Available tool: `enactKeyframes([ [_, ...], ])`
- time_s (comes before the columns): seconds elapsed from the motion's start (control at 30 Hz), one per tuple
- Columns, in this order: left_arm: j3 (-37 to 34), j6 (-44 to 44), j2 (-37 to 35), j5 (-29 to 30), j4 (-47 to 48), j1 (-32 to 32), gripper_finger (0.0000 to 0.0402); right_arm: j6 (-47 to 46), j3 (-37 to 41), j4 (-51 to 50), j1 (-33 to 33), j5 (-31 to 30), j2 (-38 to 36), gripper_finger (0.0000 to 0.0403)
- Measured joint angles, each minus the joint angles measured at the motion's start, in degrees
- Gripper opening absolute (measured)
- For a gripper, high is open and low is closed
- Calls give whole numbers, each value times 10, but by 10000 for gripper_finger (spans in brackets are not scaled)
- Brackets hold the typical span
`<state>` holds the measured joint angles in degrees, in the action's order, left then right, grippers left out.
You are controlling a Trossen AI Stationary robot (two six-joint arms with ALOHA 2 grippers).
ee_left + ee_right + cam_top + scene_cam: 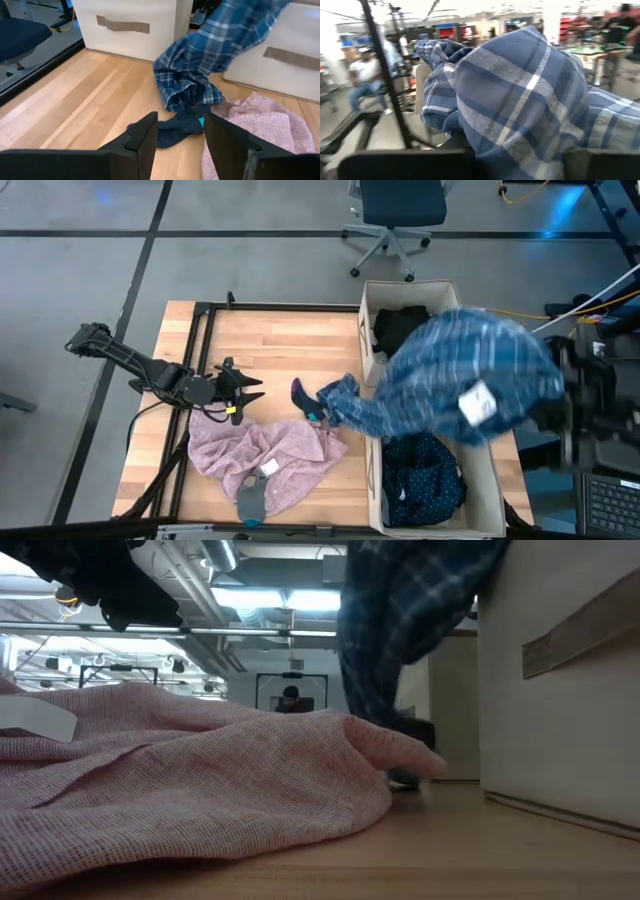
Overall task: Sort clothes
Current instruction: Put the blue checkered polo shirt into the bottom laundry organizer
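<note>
A blue plaid shirt [470,375] hangs in the air above the two beige bins, bunched over my right gripper [520,157], which is shut on it and hidden by it in the high view. One sleeve [185,90] trails down to the table beside a navy sock [175,131]. A pale pink garment [260,452] lies spread on the table's near left, with a grey sock [250,500] at its near edge. My left gripper [180,135] stands open above the table just beyond the far edge of the pink garment, holding nothing. My right gripper is shut on a bunched part of the blue plaid shirt [520,115], several layers thick. The cloth drapes over the fingers and hides the place of contact. Most of the shirt is lifted clear above the bins, while its sleeve end [335,395] hangs down to the table.
The far bin [368,310] holds a black garment [400,328]; the near bin [375,480] holds a navy dotted garment [425,475]. Bare wood lies on the table's far left [280,340]. An office chair [400,210] stands beyond the far edge.
</note>
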<state>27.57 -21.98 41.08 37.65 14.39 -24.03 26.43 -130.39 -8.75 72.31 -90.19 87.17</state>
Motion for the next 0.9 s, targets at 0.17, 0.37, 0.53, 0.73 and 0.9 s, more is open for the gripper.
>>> enactKeyframes([
  [0.17,0,3,0,0,0,0,150,-83,0,-71,40,3,39,72],
  [0.37,0,3,0,0,0,1,150,-294,1,-274,42,7,76,72],
  [0.53,0,-4,1,1,0,1,150,-611,1,-562,42,60,86,72],
  [0.73,0,-47,29,1,-1,1,150,-960,50,-804,2,190,81,72],
  [0.9,0,-66,64,1,-4,0,150,-1007,127,-811,-36,287,76,72],
])
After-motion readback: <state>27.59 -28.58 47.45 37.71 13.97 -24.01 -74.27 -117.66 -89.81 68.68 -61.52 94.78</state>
